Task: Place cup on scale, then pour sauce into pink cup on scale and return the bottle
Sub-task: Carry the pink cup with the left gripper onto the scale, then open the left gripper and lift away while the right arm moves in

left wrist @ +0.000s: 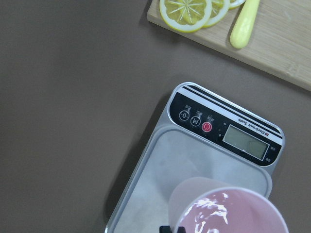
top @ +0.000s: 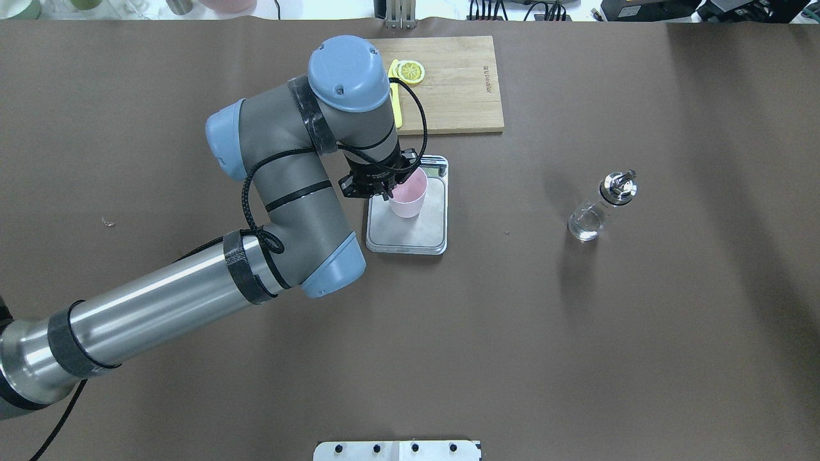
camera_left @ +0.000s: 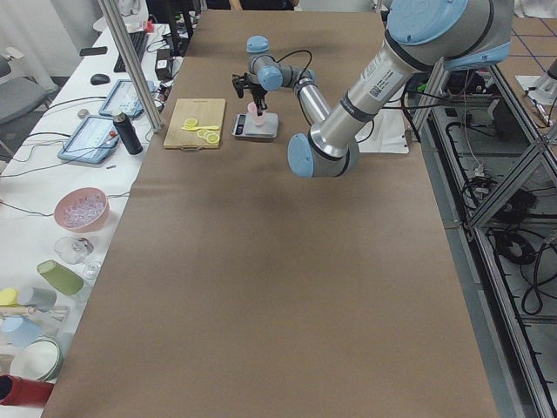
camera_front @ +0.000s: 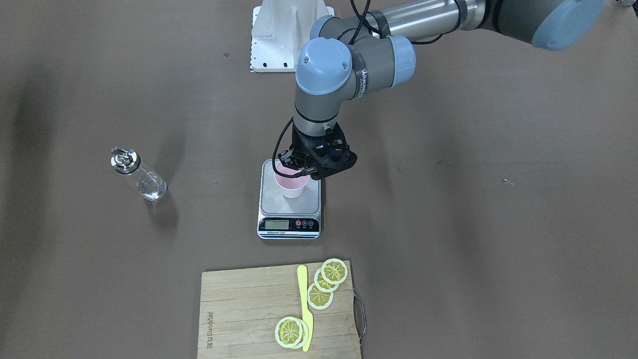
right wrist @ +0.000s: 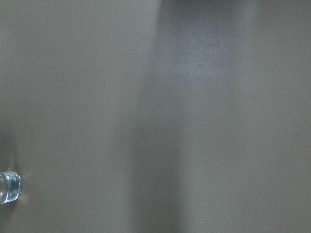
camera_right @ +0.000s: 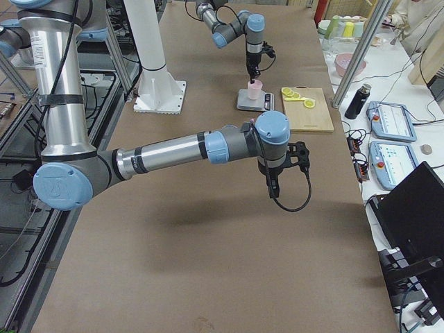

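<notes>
Left claw (top: 389, 192) pinches the pink cup (top: 408, 195) at its rim, likely to keep it upright over the scale (top: 410, 235); touchdown unclear. Glass bottle (top: 601, 206) waits well apart on the counter (top: 512, 320). Right claw (camera_right: 272, 186): empty, can't tell whether open or closed.

Wooden cutting board (camera_front: 239, 309) at six o'clock on the tabletop (camera_front: 498, 249) in the front-facing view, bearing lemon slices (camera_front: 334, 270) and a yellow knife (camera_front: 303, 294).

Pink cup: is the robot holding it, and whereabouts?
It appears so. The left gripper has its jaws pinched on the rim of the pink cup, on the side nearest that arm. The cup sits on or just above the scale.
</notes>
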Robot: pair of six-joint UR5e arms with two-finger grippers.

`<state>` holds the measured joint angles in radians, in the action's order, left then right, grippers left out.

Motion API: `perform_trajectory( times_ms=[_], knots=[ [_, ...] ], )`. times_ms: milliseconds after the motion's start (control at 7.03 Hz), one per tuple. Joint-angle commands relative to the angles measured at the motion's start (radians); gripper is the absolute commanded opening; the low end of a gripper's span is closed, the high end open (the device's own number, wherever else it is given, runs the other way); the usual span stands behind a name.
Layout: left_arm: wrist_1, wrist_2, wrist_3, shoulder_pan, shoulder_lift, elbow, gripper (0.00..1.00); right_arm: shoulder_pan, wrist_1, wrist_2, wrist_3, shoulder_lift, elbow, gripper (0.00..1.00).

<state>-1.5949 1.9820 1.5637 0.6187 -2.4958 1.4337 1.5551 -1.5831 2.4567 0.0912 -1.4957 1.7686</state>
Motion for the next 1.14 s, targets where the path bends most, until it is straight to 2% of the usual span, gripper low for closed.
perform_trajectory(
  times_ms=[0, 142, 284, 427, 711, 853, 995],
  knots=[
    [-0.002, 0.000, -0.002, -0.005, 0.000, -0.001, 0.42, -0.003, 0.002, -0.001, 0.002, 0.002, 0.000, 1.00],
    [-0.008, -0.006, -0.005, -0.005, 0.006, 0.001, 0.97, -0.004, 0.000, 0.001, 0.004, 0.005, 0.002, 1.00],
    [-0.011, -0.020, -0.007, -0.004, 0.009, 0.011, 0.98, -0.004, -0.002, 0.004, 0.004, 0.021, 0.006, 1.00],
    [-0.007, -0.022, -0.011, 0.009, 0.031, 0.051, 0.98, -0.016, -0.008, -0.002, 0.057, 0.026, 0.049, 1.00],
    [0.007, -0.014, -0.096, 0.071, 0.180, 0.208, 0.98, -0.091, -0.009, -0.054, 0.244, 0.020, 0.205, 1.00],
    [0.019, -0.012, -0.163, 0.103, 0.255, 0.273, 0.98, -0.133, -0.009, -0.089, 0.246, 0.014, 0.295, 1.00],
    [0.024, -0.012, -0.194, 0.119, 0.284, 0.290, 0.98, -0.170, -0.011, -0.119, 0.255, 0.011, 0.358, 1.00]
  ],
)
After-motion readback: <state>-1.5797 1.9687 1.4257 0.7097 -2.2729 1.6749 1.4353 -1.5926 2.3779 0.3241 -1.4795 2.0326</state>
